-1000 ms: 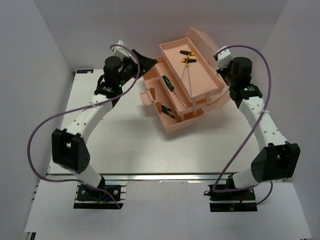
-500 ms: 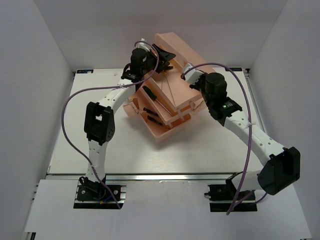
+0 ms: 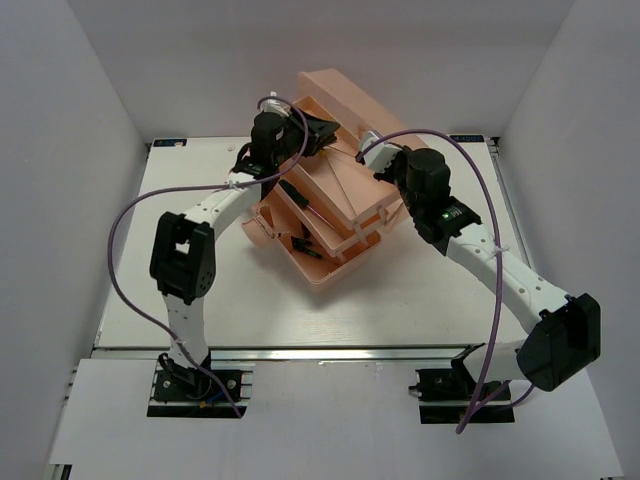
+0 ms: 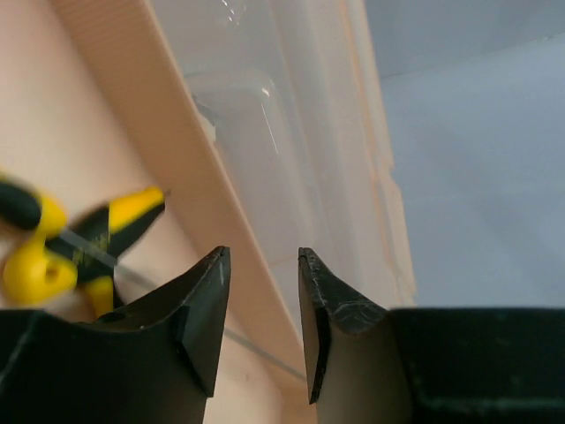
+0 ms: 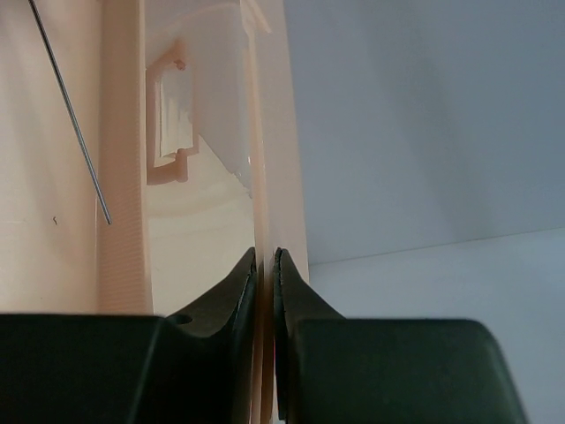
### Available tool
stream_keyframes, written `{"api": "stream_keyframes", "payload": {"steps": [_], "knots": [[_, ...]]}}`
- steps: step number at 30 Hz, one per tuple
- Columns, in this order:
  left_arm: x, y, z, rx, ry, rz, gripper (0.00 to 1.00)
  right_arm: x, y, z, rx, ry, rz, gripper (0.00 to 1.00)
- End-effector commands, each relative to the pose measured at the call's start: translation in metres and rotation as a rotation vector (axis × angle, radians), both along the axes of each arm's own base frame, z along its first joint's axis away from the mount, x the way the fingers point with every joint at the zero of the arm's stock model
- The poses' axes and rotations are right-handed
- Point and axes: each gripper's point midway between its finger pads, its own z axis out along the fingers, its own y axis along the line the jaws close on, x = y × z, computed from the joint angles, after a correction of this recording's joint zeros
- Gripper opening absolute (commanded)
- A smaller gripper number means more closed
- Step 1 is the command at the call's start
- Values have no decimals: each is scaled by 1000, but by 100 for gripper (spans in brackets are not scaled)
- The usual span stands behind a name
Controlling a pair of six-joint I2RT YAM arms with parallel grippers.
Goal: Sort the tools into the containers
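Note:
The salmon-pink toolbox (image 3: 340,258) stands at the table's middle back with its trays fanned out. A black-handled screwdriver (image 3: 293,192) lies in a lower tray, and another dark tool (image 3: 302,241) lies in the base. My left gripper (image 3: 320,131) is open at the top tray's far left side. In the left wrist view its jaws (image 4: 263,265) straddle the tray wall (image 4: 190,150), with a yellow-black screwdriver (image 4: 71,243) to the left. My right gripper (image 3: 374,160) is at the top tray's right side. In the right wrist view it (image 5: 265,258) is shut on a thin toolbox wall (image 5: 265,132). A thin rod (image 5: 71,115) lies in the tray.
The toolbox lid (image 3: 345,95) stands raised at the back, close to the white back wall. White side walls enclose the table (image 3: 200,300). Purple cables loop from both arms over the table.
Both arms have swung inward onto the toolbox. The toolbox has slid and turned to the left, and its trays have shifted. The right gripper now pinches a toolbox wall.

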Motion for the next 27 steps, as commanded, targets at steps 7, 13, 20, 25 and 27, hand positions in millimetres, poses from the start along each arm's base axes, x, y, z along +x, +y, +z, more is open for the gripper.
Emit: {"api": "stream_keyframes", "payload": {"steps": [7,13,20,25,27], "knots": [[-60,38,84,-40,-188,69,61,-9,2,120,239,-334,34,0],[-45,19,93,-55,-220,-2,69,-15,0,117,224,-335,46,0],[-14,4,76,-12,-179,8,73,-23,2,118,223,-342,68,0],[3,-12,77,-25,-188,-6,75,-29,5,114,212,-340,88,0],[10,-19,81,-35,-200,-5,75,-30,7,112,209,-339,95,0]]}}
